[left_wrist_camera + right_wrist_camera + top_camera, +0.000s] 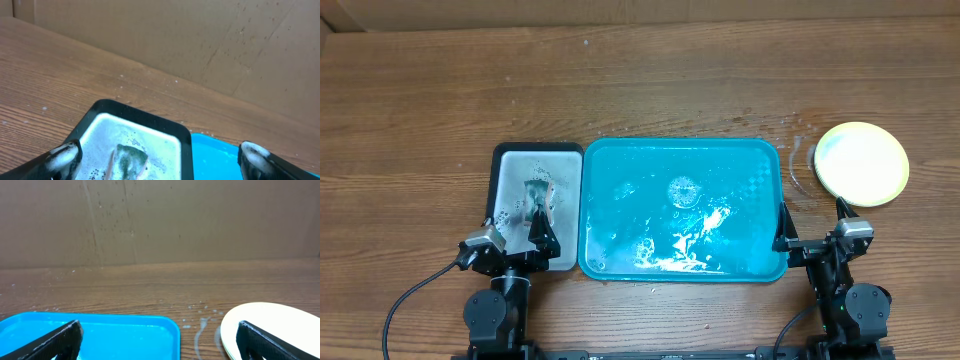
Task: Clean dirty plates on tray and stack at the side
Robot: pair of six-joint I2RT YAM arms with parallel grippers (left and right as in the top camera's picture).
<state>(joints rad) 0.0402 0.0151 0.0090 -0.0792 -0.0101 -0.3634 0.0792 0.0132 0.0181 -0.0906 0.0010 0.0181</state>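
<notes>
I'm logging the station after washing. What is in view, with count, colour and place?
plates: one stack, number unclear, white centre with yellow-green rim, on the table right of the tray
tray: 1, teal-blue, wet, no plates on it, table centre
small tray: 1, grey with black rim, against the tray's left side
sponge: 1, greenish, foamy, on the small tray
water streak: 1, clear, between tray and plates
table: 1, brown wood
cardboard wall: brown, behind the table
left end effector: 1, black, open, over the small tray's near edge
right end effector: 1, black, open, near the tray's right end
</notes>
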